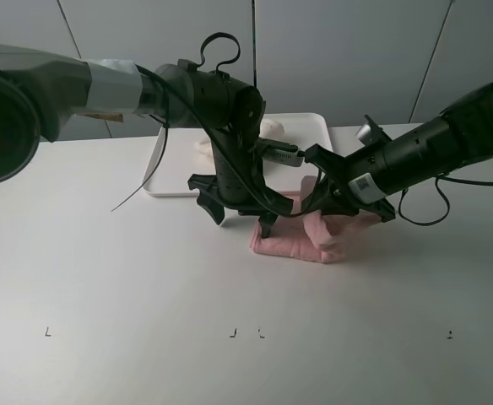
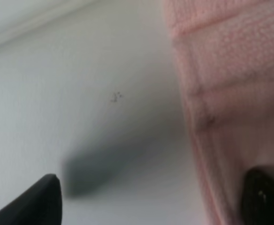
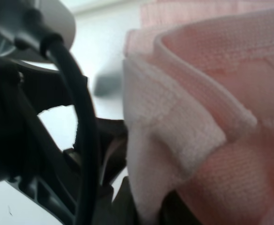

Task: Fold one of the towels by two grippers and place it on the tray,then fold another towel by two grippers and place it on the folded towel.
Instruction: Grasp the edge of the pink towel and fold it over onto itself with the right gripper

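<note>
Both arms meet at the pink towel (image 1: 287,245), which lies bunched on the white surface (image 1: 103,270) just in front of the tray (image 1: 157,173); the left gripper (image 1: 240,213) has its fingers spread, one tip on the towel's edge, while the right gripper (image 1: 319,207) fingers pinch a raised fold.

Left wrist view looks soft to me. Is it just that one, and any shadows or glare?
Left wrist: blurred throughout, towel weave smeared, one fuzzy dark shadow on the table. Right wrist: towel weave fairly sharp mid-frame, the near cable blurred. Exterior high: sharp, even light, only faint shadows, no harsh glare.
</note>
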### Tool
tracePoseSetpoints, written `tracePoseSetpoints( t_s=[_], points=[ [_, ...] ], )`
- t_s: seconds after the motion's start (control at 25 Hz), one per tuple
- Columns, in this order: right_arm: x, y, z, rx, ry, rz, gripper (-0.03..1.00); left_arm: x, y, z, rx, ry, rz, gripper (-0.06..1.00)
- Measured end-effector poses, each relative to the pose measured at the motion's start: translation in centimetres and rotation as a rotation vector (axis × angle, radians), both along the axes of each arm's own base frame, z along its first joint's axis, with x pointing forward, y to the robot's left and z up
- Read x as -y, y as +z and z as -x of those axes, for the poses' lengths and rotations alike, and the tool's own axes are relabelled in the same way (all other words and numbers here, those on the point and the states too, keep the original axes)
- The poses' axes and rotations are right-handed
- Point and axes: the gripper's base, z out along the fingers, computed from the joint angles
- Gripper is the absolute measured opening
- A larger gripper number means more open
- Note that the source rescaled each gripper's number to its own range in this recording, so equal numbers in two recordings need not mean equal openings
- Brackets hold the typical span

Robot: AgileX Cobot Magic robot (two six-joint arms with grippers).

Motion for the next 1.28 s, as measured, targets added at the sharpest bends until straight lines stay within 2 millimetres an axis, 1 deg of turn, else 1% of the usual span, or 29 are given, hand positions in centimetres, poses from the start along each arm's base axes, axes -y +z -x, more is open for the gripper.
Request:
tracePoseSetpoints(
  t_s=[0.16, 0.4, 0.56, 0.68, 0.8, 0.96, 1.04, 1.16, 1.28],
  points=[
    [-0.1, -0.7, 0.1, 0.043, -0.032, -0.045, 0.02, 0.0, 0.3, -0.1, -0.005, 0.003, -0.005, 0.99],
    [-0.4, -1.7, -0.1, 0.051, -0.058, -0.114, 0.02, 0.0, 1.0, -0.4, -0.013, -0.001, -0.018, 0.99],
    [-0.4, -2.4, 0.1, 0.052, -0.045, -0.11, 0.02, 0.1, 2.1, -0.8, -0.022, -0.004, 0.0, 0.99],
    [-0.4, -2.5, 0.1, 0.058, -0.041, -0.104, 0.02, 0.0, 3.4, -1.7, -0.026, 0.025, 0.048, 0.99],
    [-0.3, -2.5, 0.1, 0.062, -0.04, -0.097, 0.02, -0.8, 5.0, -3.2, -0.028, 0.061, 0.101, 0.99],
    [-0.3, -2.6, 0.1, 0.065, -0.043, -0.085, 0.02, -2.0, 8.0, -5.4, 0.01, 0.077, 0.188, 0.99],
    [-0.2, -2.6, 0.1, 0.065, -0.044, -0.083, 0.02, -2.4, 9.7, -6.3, 0.05, 0.073, 0.24, 0.99],
    [-0.2, -2.6, 0.1, 0.065, -0.045, -0.081, 0.02, -2.5, 11.8, -7.2, 0.106, 0.053, 0.296, 0.99],
    [-0.2, -2.6, 0.1, 0.065, -0.045, -0.081, 0.06, -2.5, 12.9, -7.4, 0.121, 0.05, 0.34, 0.99]
  ],
)
